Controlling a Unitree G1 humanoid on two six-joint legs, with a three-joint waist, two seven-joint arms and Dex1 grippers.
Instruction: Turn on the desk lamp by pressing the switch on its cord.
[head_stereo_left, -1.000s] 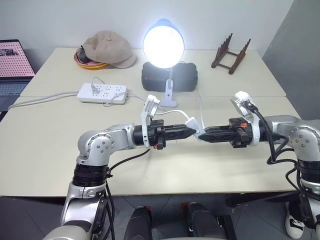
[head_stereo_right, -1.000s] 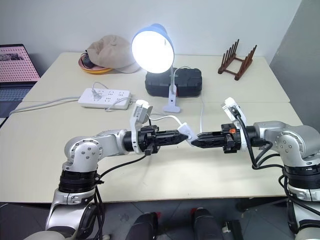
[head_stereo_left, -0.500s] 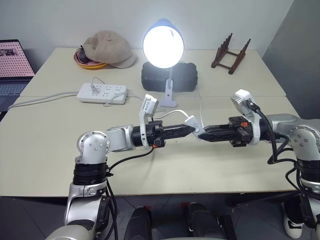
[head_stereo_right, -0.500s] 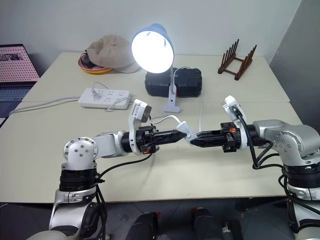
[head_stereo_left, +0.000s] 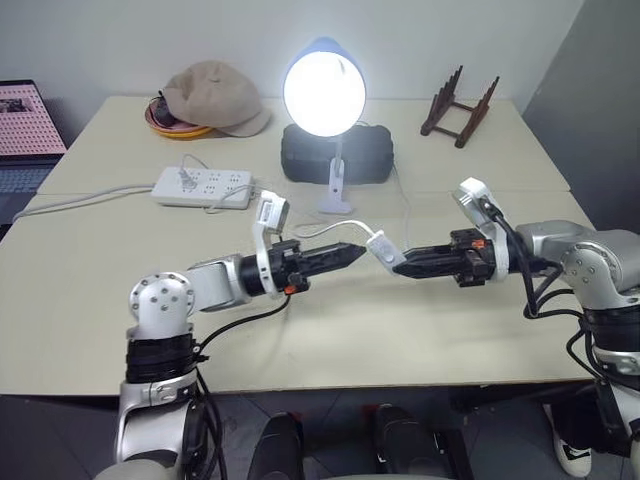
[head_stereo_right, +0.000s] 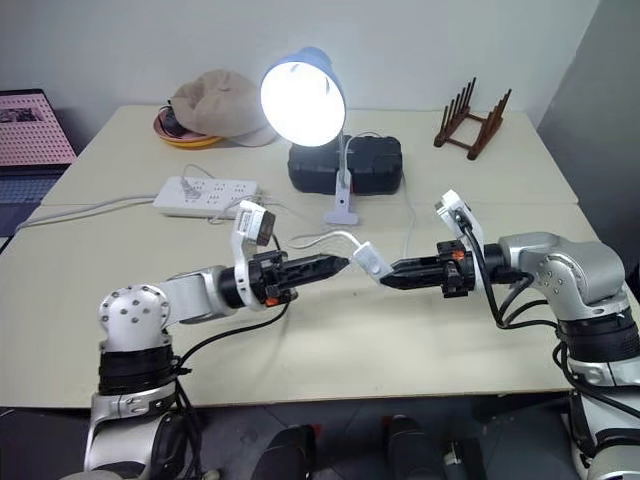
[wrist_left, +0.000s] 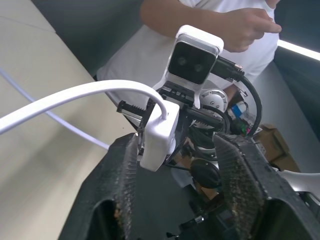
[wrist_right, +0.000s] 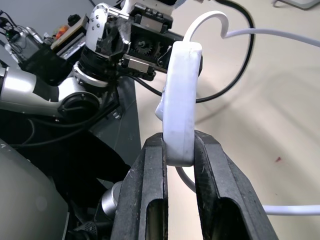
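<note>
The desk lamp (head_stereo_left: 324, 90) stands lit at the back of the table, its blue shade facing me and its white clip base in front of a black case. Its thin white cord (wrist_left: 75, 95) loops forward to the small white switch (head_stereo_left: 380, 247), held up above the table. My right gripper (wrist_right: 178, 145) is shut on the switch's near end. My left gripper (head_stereo_left: 352, 250) points at the switch from the left, a short gap away. Its fingers (wrist_left: 120, 190) stand open on either side of the switch's end without touching it.
A white power strip (head_stereo_left: 203, 186) lies at the left with its thicker cable. A beige cap (head_stereo_left: 210, 95) rests on an orange bowl at the back. The black case (head_stereo_left: 336, 155) sits behind the lamp, a wooden rack (head_stereo_left: 458, 107) back right, a laptop (head_stereo_left: 25, 125) far left. A person (wrist_left: 210, 30) stands beside my right arm.
My left gripper has opened and drawn back to the left, off the switch. The right gripper still holds the switch. The lamp is lit throughout.
</note>
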